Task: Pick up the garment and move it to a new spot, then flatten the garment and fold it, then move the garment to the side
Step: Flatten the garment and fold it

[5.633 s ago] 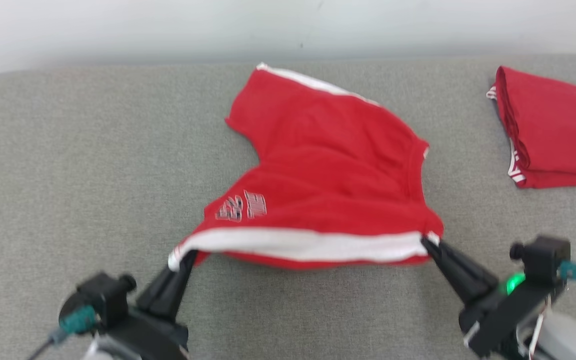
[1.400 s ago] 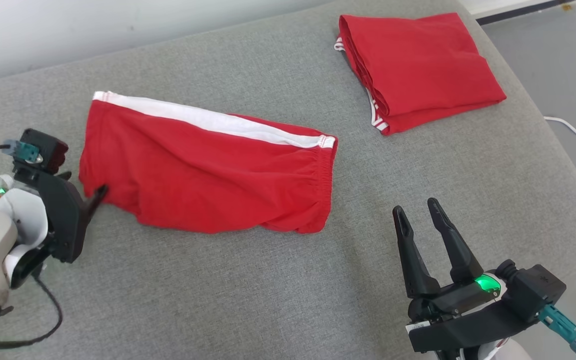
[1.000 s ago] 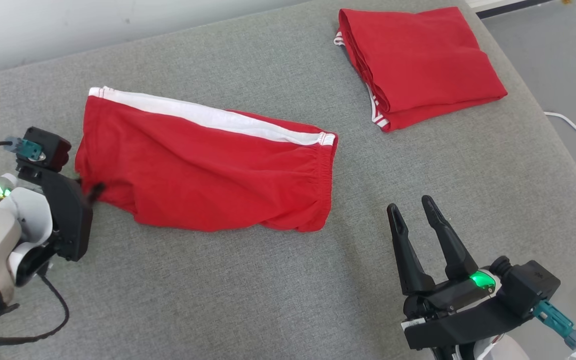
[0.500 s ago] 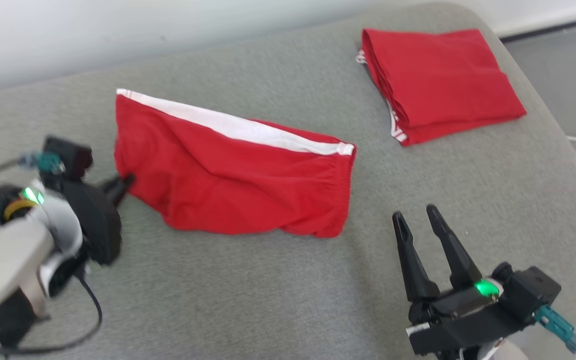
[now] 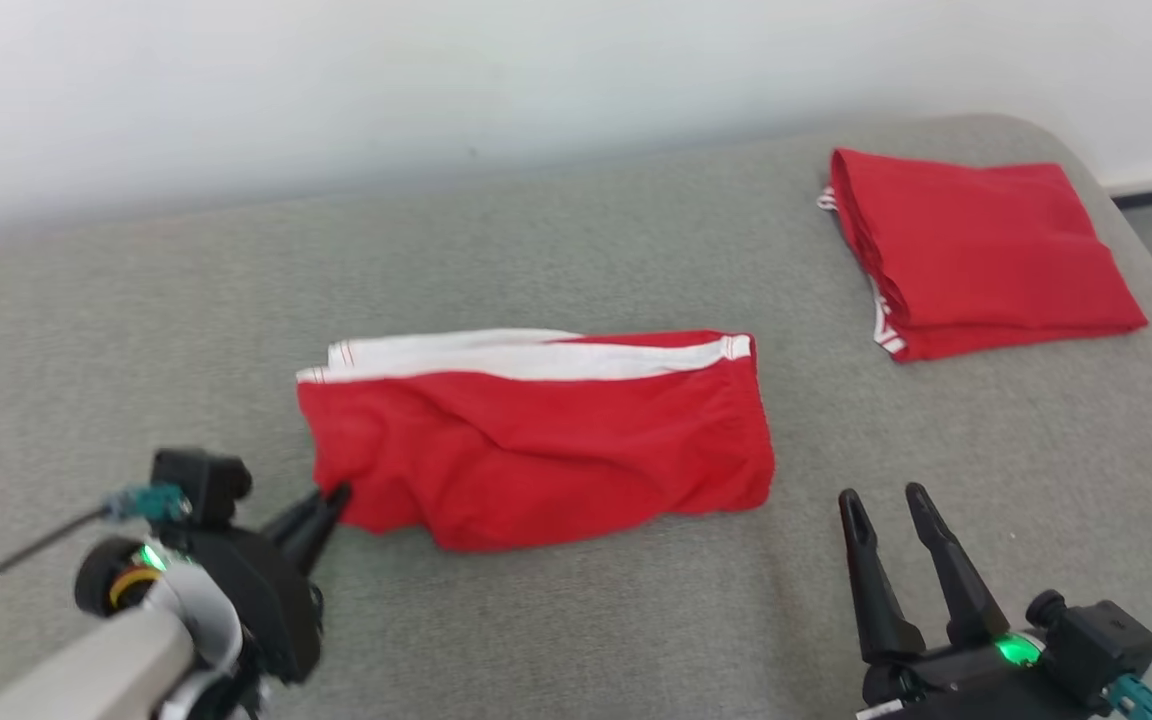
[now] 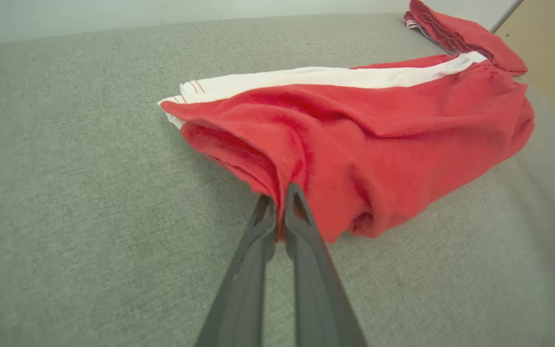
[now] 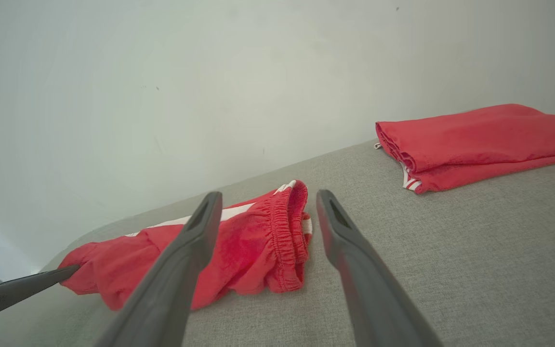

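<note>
A: Where is the garment?

B: Red shorts (image 5: 536, 450) with a white side stripe (image 5: 536, 358) lie on a grey cushion (image 5: 586, 620). They are well apart from a folded red pile (image 5: 986, 250), on the pile's left and nearer the robot. They look doubled lengthwise, with the stripe along the far edge and the waistband (image 5: 760, 420) towards the pile. The cloth is rumpled.

A: And the grippers?

B: The left gripper (image 5: 333, 495) is pinched on the shorts' near corner, at the end farthest from the pile. A tuck of red cloth sits between its fingers. The right gripper (image 5: 881, 495) hovers over bare cushion with fingers spread, holding nothing. It is near the waistband and closer to the robot than the pile is.

A: Which step is this?

B: Probably the fold. The shorts look halved once but are not yet as compact as the pile.

A: What does the next move call for?

B: Likely opening the left gripper to let go of the corner, leaving the shorts in place. If the end is folded over later with only one corner held, the far corner may lag and skew the fold, so the right gripper could pin the waistband. The move to the side would follow.
</note>
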Robot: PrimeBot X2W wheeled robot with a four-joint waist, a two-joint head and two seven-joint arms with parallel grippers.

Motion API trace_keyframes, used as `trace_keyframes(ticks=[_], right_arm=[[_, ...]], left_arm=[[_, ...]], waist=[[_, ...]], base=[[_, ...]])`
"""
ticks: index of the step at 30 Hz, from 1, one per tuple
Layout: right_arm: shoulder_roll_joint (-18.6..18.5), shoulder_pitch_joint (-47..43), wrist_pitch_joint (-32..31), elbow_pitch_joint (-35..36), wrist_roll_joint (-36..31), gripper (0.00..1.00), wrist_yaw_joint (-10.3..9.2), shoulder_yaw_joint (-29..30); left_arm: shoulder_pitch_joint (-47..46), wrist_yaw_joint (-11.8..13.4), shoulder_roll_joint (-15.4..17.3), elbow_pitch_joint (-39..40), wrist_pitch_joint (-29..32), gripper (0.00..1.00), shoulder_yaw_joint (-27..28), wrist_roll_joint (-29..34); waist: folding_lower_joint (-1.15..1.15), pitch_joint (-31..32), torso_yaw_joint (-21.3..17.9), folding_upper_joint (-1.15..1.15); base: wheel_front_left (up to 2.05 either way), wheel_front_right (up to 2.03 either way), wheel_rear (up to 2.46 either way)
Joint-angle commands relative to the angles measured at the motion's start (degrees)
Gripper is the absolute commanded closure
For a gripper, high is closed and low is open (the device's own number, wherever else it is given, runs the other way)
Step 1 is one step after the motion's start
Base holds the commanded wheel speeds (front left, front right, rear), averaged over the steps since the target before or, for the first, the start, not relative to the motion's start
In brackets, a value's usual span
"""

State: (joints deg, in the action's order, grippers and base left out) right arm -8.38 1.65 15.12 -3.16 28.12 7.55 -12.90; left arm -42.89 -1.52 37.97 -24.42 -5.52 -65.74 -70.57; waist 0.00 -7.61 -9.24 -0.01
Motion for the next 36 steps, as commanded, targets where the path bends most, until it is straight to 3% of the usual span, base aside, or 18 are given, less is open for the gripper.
trace_keyframes(ticks=[1,11,12,13,14,20,26,34,36], right_arm=[[0.0,-1.1,0.0,0.0,-0.2,0.0,-0.12,0.3],[-0.1,-2.9,-0.8,0.5,-0.6,0.0,-0.12,2.2],[-0.2,-2.9,-0.8,0.6,-0.6,0.0,-0.12,2.3],[-0.2,-2.9,-0.8,0.7,-0.7,0.0,-0.12,2.4],[-0.2,-2.8,-0.9,0.8,-0.8,0.0,-0.12,2.5],[0.3,-2.9,-0.7,1.5,-1.5,0.0,-0.12,4.2],[0.6,-2.5,-0.5,2.5,-3.2,0.0,-0.12,6.4],[1.2,-3.0,-0.2,3.1,-5.8,0.0,-0.12,9.2],[1.3,-3.1,-0.2,3.1,-6.0,0.0,-0.12,9.4]], left_arm=[[1.8,0.8,0.0,1.2,-0.9,1.0,0.2,-0.4],[8.8,4.4,-0.5,5.8,-4.2,1.0,-0.7,-1.5],[8.7,5.0,-0.5,5.5,-5.1,0.7,-0.8,-0.3],[8.8,5.6,-0.7,5.1,-6.0,0.19,-0.9,0.7],[9.2,6.1,-1.1,4.8,-6.8,0.0,-0.5,0.9],[10.5,8.7,-2.8,3.9,-9.6,0.0,5.0,4.9],[15.5,11.1,-5.3,8.9,-9.6,0.0,20.9,17.1],[25.1,11.2,-10.2,16.9,-9.7,0.0,38.8,32.0],[26.3,11.0,-11.0,17.8,-9.7,0.0,40.7,33.4]], waist=[[0.0,2.1,2.4,0.01],[0.0,2.7,4.2,0.01],[0.0,2.6,4.3,0.01],[0.0,2.6,4.3,0.01],[0.0,2.7,4.3,0.01],[0.0,3.4,5.0,0.01],[0.0,4.2,6.4,0.01],[0.0,5.1,8.4,0.01],[0.0,5.2,8.6,0.01]], base=[[0.0,0.0,0.0],[0.0,0.0,0.0],[0.0,0.0,0.0],[0.0,0.0,0.0],[0.0,0.0,0.0],[0.0,0.0,0.0],[0.0,0.0,0.0],[0.0,0.0,0.0],[0.0,0.0,0.0]])
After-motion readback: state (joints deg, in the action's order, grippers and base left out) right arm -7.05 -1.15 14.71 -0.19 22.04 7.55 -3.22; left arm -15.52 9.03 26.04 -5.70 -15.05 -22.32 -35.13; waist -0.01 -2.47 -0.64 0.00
